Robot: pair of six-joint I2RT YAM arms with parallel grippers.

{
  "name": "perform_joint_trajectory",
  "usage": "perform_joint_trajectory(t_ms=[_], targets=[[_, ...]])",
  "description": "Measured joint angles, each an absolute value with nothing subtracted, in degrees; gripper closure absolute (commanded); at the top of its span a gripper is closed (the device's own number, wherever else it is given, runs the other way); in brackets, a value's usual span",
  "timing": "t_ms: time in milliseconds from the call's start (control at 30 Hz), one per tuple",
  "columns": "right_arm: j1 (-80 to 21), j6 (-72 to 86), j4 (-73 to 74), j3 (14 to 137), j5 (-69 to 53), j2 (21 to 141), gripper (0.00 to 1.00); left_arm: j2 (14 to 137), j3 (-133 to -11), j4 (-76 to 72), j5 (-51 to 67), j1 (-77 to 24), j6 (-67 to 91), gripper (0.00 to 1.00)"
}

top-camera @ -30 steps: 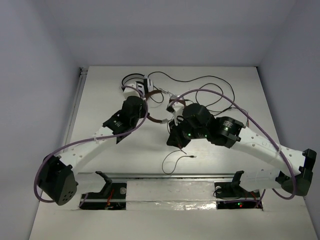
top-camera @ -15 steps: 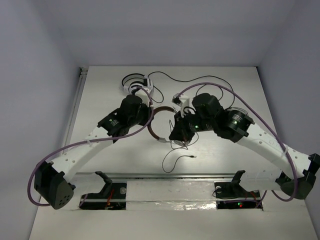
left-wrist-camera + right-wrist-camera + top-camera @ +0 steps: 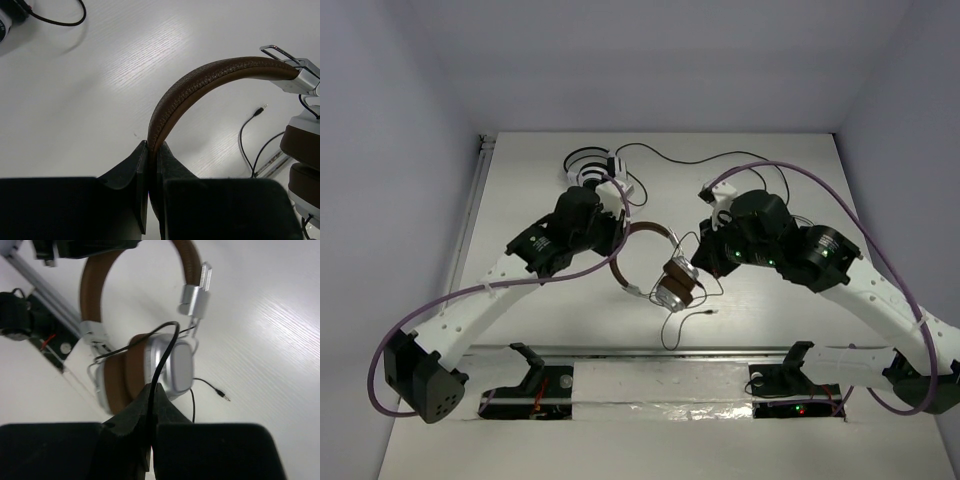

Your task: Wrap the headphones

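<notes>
Plain white tabletop [image 3: 520, 190] with blank grey walls around it, nothing fancy. Over on the left, the left gripper [image 3: 152, 150] is clamped tight on the brown headband [image 3: 200, 82], and it looks like it's holding the headphones [image 3: 672, 285] up around the middle of the table, ear cups [image 3: 175, 365] hanging together. On the right, the right gripper [image 3: 152, 390] is pinched shut on the thin dark cable [image 3: 162, 352], right by the silver cup. Maybe one pass of cable goes over the cups, hard to tell. The rest dangles loose with the plug [image 3: 711, 312] down on the table, so I'd say the wrapping has barely started.
</notes>
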State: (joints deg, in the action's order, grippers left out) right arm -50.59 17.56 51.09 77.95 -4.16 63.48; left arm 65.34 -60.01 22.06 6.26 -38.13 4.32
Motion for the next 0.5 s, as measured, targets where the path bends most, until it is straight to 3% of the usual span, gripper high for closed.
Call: perform_joint_trajectory(t_ms=[500], targets=[[-50.6, 19.4, 49.2, 73.2, 13.5, 61.0, 1.00, 63.1, -59.3, 19.3, 19.7, -34.4, 3.8, 1.00]])
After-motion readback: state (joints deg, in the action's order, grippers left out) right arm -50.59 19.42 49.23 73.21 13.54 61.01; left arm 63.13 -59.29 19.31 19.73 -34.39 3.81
